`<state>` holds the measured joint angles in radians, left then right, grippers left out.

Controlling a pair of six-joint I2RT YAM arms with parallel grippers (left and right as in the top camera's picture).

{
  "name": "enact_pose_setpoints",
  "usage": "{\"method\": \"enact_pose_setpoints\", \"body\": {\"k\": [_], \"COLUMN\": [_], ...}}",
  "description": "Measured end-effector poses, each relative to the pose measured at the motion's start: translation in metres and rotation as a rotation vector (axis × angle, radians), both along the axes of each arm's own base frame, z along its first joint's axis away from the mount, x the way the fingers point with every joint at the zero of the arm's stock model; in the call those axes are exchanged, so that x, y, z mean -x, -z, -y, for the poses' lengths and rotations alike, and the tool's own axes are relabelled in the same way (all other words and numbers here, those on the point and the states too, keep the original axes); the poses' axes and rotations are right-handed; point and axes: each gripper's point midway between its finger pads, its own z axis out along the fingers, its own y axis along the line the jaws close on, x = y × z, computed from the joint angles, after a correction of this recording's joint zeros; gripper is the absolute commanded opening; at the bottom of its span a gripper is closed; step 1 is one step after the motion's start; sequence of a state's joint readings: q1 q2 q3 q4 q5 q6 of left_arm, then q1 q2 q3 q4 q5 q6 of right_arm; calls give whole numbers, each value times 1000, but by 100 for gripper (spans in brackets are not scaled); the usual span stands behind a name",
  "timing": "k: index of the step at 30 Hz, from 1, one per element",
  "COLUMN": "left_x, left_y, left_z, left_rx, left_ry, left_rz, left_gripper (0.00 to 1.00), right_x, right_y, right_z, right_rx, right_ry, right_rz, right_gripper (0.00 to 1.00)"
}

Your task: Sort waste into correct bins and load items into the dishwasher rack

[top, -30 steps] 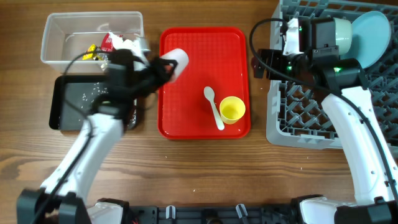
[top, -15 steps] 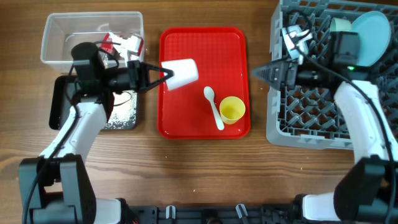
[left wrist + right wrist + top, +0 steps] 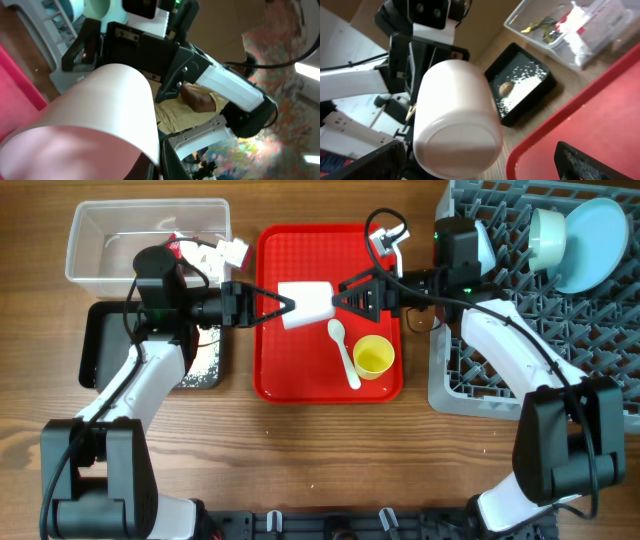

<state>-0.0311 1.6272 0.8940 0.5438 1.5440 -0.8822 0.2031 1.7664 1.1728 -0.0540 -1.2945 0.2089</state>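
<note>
White cup [image 3: 307,302] is hanging on its side above the far half of the red tray [image 3: 300,380], base pointing at the right arm. Left pincer [image 3: 283,304] is clamping on the cup's rim. Right pincer [image 3: 342,293] is standing wide apart just beside the cup's base, not gripping it. Yellow cup [image 3: 373,356] and white spoon [image 3: 345,352] are lying on the tray's near right part. Blue plate [image 3: 592,242] and pale-green bowl [image 3: 548,235] are sitting in the far right corner of the grey rack [image 3: 480,370], at the table's right edge. Clear tub [image 3: 110,240] with wrappers [image 3: 215,252] is sitting at the table's far left corner. Black tray [image 3: 100,350] with rice [image 3: 200,362] is lying just in front of it.
</note>
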Motion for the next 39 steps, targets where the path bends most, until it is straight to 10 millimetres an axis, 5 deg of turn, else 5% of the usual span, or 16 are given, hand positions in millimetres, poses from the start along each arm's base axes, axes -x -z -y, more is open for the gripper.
{"method": "enact_pose_setpoints", "body": {"k": [8,13,23,30,33,36,39], "left_x": [1,1,2,2,1,-1,-3], "left_y": [-10,-10,-10,-10,-10,-10,-10], "left_z": [0,0,0,1,1,1,1], "left_rx": [5,5,6,6,5,4,3], "left_ry": [15,15,16,17,15,0,-8], "left_rz": [83,89,89,87,83,80,82], "left_gripper": [4,4,4,5,24,72,100], "right_x": [7,19,19,17,17,23,23], "right_y": [-16,-23,-22,-21,-23,-24,-24], "right_z": [-4,-26,-38,-50,-50,-55,-55], "right_rx": [-64,-79,-61,-47,-51,-57,-58], "right_ry": [-69,-125,-110,-88,-93,-114,-116], "right_rz": [51,65,72,89,84,82,82], "right_gripper": [96,90,81,58,44,40,40]}}
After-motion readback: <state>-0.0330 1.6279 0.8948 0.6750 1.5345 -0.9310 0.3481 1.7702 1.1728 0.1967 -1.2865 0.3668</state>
